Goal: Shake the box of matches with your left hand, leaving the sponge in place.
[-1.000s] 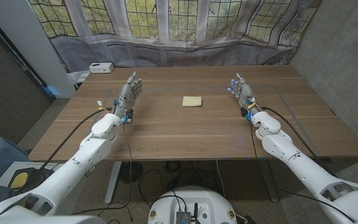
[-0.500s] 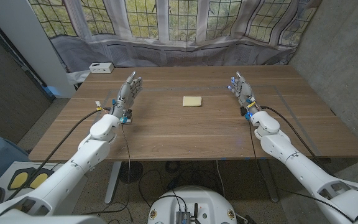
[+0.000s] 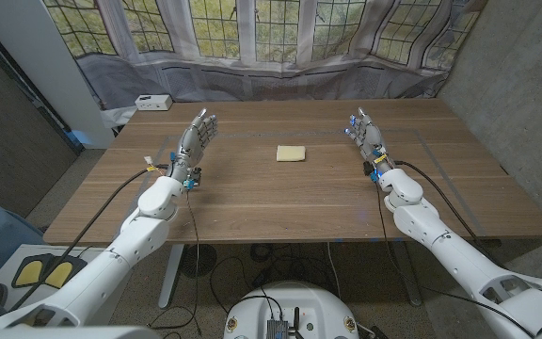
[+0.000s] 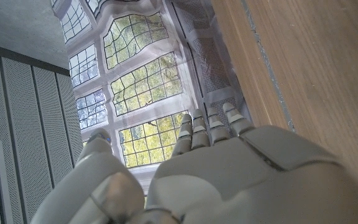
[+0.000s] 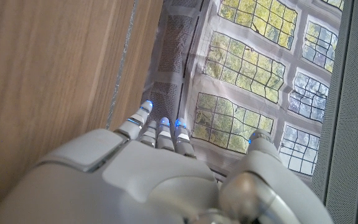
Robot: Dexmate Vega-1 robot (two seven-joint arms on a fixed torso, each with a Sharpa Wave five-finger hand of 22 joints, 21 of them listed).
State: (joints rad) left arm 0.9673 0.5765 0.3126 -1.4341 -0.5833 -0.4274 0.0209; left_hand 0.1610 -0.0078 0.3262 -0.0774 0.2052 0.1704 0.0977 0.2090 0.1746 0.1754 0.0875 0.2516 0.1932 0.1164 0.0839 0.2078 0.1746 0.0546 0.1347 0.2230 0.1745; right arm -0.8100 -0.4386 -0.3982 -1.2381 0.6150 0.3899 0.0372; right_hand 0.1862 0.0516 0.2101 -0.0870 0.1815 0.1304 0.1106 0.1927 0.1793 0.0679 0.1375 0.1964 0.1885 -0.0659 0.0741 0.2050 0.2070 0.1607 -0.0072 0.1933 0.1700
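The matchbox [image 3: 152, 102], white, sits at the table's [image 3: 280, 202] far-left corner. The left hand [image 3: 195, 141] stands nearer and to its right, fingers spread, empty; it should reach far-left and grip the box firmly. The yellow sponge [image 3: 291, 153] lies mid-table. The right hand [image 3: 366, 136] is open, empty. The box's markings are too small to read.

One yellow sponge [image 3: 291, 153] lies on one wooden table [image 3: 280, 202]. One white box [image 3: 151, 102] sits at the table's far left corner. Two robot hands are raised over it: the left hand [image 3: 197, 137] and the right hand [image 3: 364, 133].
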